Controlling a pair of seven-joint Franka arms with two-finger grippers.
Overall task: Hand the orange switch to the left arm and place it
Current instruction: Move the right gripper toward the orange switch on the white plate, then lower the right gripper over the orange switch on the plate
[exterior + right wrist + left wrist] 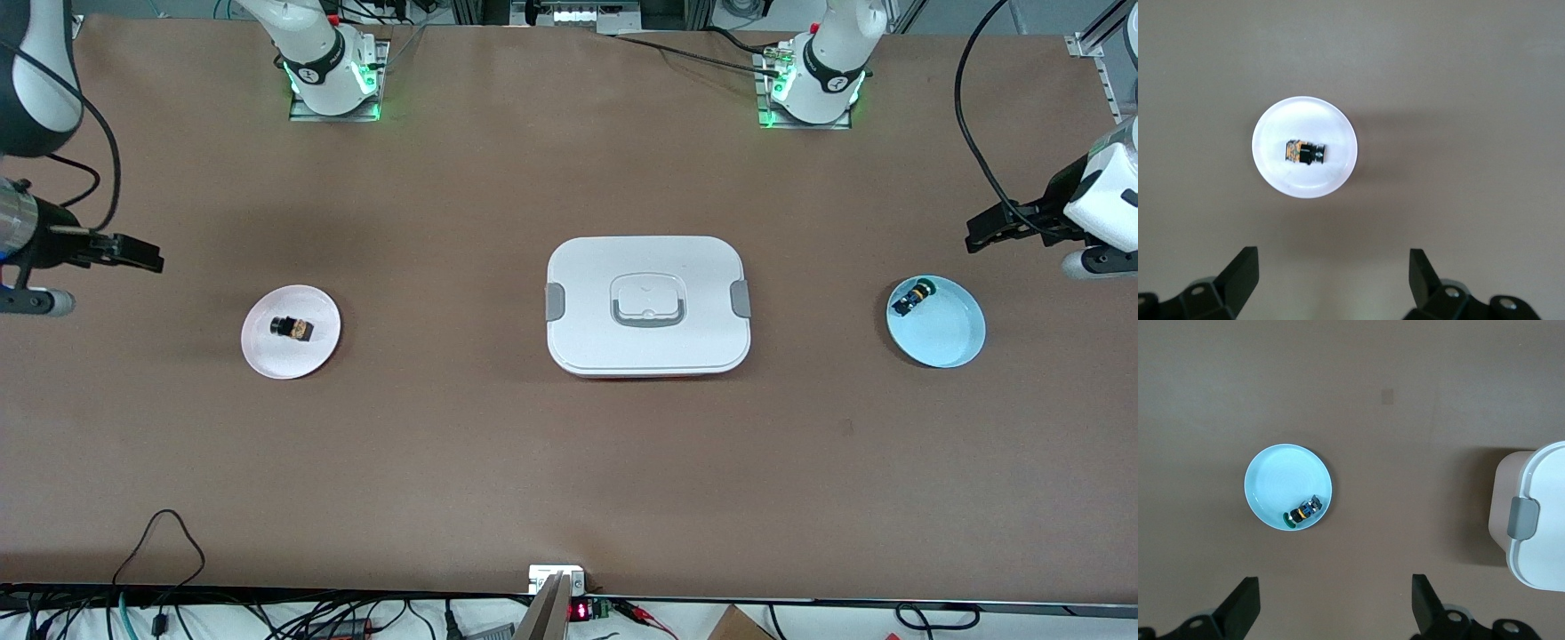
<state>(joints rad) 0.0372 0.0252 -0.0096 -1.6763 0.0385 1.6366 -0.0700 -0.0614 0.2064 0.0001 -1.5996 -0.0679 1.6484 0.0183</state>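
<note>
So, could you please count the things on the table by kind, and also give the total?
Plates: 2, a white plate and a light blue plate.
Switches: 2, the orange switch on the white plate and a blue-and-black switch on the blue plate.
Boxes: 1, the white box between the plates.
Total: 5.

Both arms had glossy white shells with dark bands at the joints. Green light glowed around each round base on its metal plate. Black cables looped off the upper links. The left gripper (978,233) and right gripper (151,260) were matte black, with flat, angular fingers (1245,603) and small screw holes.
</note>
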